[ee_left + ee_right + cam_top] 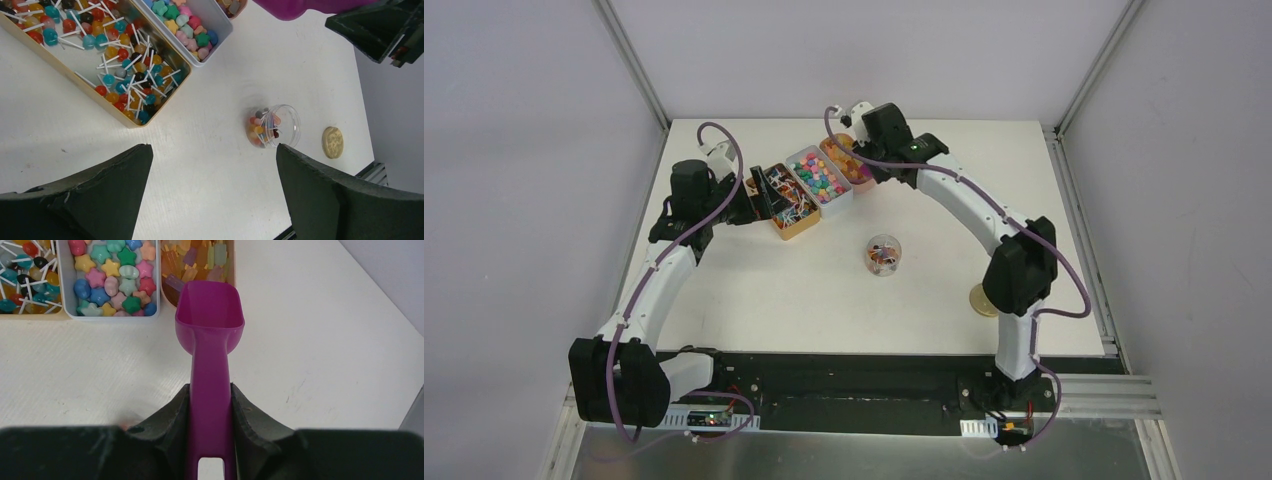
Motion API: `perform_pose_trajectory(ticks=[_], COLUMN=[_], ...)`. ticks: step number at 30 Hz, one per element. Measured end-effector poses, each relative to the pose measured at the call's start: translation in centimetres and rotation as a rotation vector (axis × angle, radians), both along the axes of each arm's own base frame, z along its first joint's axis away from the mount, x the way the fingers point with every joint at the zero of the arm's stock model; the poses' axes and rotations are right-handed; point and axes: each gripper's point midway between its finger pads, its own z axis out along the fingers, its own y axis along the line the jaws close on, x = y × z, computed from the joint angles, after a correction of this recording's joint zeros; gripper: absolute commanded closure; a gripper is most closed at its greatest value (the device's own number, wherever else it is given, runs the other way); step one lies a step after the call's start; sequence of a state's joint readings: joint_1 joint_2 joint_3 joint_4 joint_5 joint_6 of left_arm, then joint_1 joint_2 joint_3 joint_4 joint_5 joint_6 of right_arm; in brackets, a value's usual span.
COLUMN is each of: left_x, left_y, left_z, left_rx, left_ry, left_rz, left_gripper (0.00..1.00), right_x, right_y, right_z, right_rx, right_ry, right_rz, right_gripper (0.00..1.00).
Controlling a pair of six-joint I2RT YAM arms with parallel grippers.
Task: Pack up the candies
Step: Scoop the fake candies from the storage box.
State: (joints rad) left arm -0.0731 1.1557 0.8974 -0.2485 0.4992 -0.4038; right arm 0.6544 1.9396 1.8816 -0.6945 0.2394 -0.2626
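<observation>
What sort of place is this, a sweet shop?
More likely a robotics lab test cell: a white table boxed in by plain panels, a left arm and right arm bolted at its near edge, candies set out in trays.

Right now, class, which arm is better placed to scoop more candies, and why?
Right: the right pincer is shut on the scoop, whose mouth is at a candy tray. The left pincer is open and empty.
</observation>
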Motion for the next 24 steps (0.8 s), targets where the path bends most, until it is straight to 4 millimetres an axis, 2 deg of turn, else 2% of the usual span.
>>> perform_pose_trajectory(ticks=[7, 16, 24], left_x=[0.0, 0.0, -0.2], left_y=[0.0, 0.0, 0.0], left_z=[0.0, 0.0, -0.3], left_rx=[0.000, 0.001, 0.002], left_ry=[0.000, 0.002, 0.015], left_rz=[0.000, 0.000, 0.000], left_gripper=[0.01, 0.01, 0.01], right_x=[0.3, 2.1, 3.5], right_y=[0.2, 0.8, 0.9], right_z=[-2.9, -3.7, -5.4], right_rx=[-0.032, -0.038, -0.056], right_ry=[0.081, 0.105, 0.132], right_rz=[0.009, 0.006, -0.007], right_gripper=[1.00, 1.00, 1.00])
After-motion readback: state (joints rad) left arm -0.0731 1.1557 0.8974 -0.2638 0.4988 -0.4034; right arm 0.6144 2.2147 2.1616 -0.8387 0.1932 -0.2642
